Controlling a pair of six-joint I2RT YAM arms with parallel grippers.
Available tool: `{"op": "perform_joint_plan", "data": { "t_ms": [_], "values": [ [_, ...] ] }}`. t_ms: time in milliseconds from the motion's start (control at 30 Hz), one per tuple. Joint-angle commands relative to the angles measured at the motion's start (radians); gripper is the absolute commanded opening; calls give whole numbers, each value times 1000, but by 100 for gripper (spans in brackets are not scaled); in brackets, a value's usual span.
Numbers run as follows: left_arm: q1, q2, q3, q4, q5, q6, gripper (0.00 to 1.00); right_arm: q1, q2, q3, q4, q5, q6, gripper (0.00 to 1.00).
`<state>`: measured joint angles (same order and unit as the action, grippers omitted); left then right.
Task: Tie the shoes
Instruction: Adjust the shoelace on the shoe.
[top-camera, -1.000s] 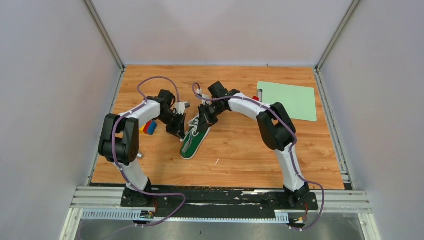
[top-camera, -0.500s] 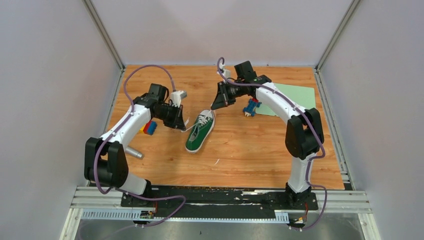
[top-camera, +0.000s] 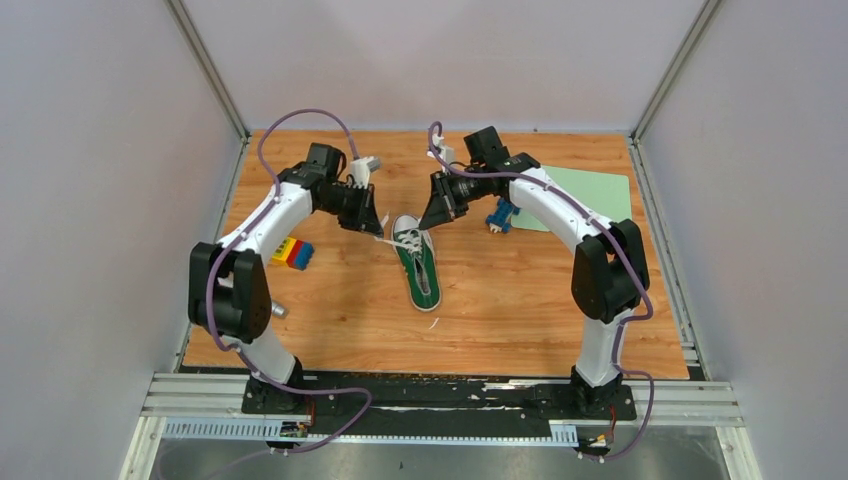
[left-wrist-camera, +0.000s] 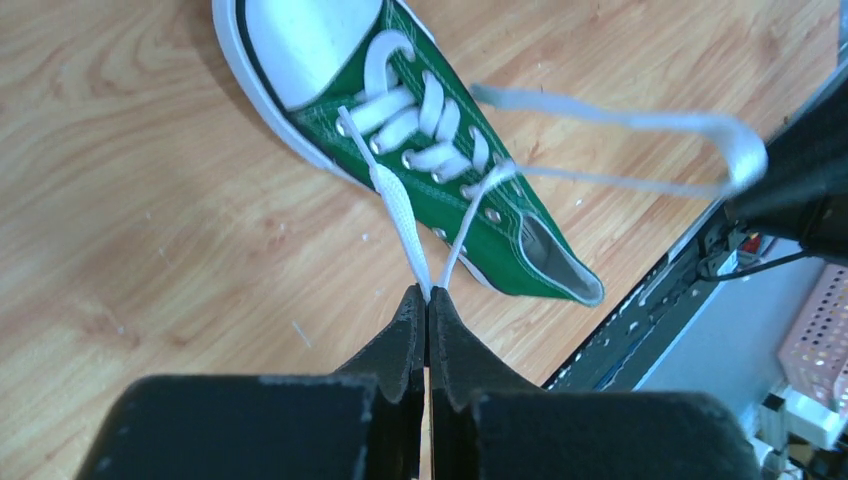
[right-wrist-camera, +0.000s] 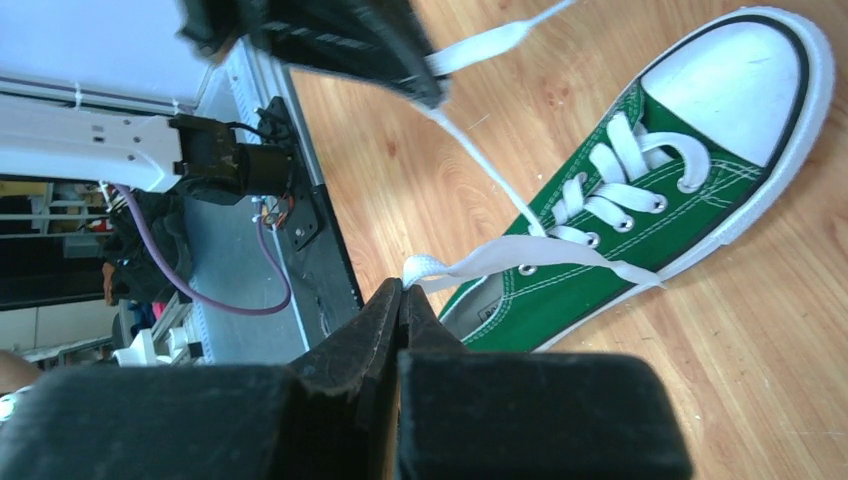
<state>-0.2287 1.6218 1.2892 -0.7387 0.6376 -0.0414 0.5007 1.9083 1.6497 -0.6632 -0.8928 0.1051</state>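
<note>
Both grippers are pinched closed on the laces (top-camera: 404, 240). The left gripper (left-wrist-camera: 427, 297) has its jaws fully together on one lace that rises to it from the eyelets on the upper part of the sneaker (left-wrist-camera: 440, 160). The right gripper (right-wrist-camera: 400, 290) is clamped just as tightly on the folded end of a lace loop. The two sets of fingertips hang above the shoe, one to each side, with the lace drawn out between them and the eyelets.

The sneaker rests sole-down on the wooden table (top-camera: 500, 310), near the middle. Its white toe cap points to the far side and its heel opening toward the arm bases.

The left arm (top-camera: 265, 225) reaches up and inward from its base, elbow out to the left, with the wrist angled down toward the toe end. The right arm (top-camera: 560, 215) mirrors it, arching over from the right with its wrist tipped down and leftward.

To the left of the shoe, under the left arm, lie coloured toy bricks (top-camera: 292, 253) and, nearer the bases, a small metal cylinder (top-camera: 275, 310). A blue toy (top-camera: 500, 215) sits just beyond the right gripper, at the edge of a pale green mat (top-camera: 585, 200).
</note>
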Motion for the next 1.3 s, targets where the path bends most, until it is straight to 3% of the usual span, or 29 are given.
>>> {"op": "perform_joint_plan", "data": {
  "t_ms": [0,300,400,567,633,767,867,1033,1133,1167,1267],
  "values": [
    [-7,129,114,45,70,-49,0,6,-23,24,31,-140,-7,0],
    [-72,444,508,25,122,28,7,114,69,171,39,-175,-137,3],
    [-75,487,561,49,239,15,25,164,110,190,34,-149,-265,4],
    [-45,488,612,16,252,53,53,261,216,280,15,-78,-439,10],
    [-24,473,628,12,240,48,59,299,257,347,4,-36,-490,15],
    [22,424,703,-47,210,88,63,338,271,433,-16,44,-547,31],
    [65,338,662,-82,141,164,63,286,199,371,-21,81,-516,33],
    [102,180,382,29,161,246,60,49,-18,89,-35,-194,-427,35],
    [31,93,260,35,174,364,59,-95,-122,-50,-32,-190,-319,36],
    [5,72,253,16,164,464,59,-144,-132,-84,-30,-186,-251,37],
    [-174,55,249,-100,55,692,59,-257,-132,-155,-25,-129,-156,40]
  ]
}}
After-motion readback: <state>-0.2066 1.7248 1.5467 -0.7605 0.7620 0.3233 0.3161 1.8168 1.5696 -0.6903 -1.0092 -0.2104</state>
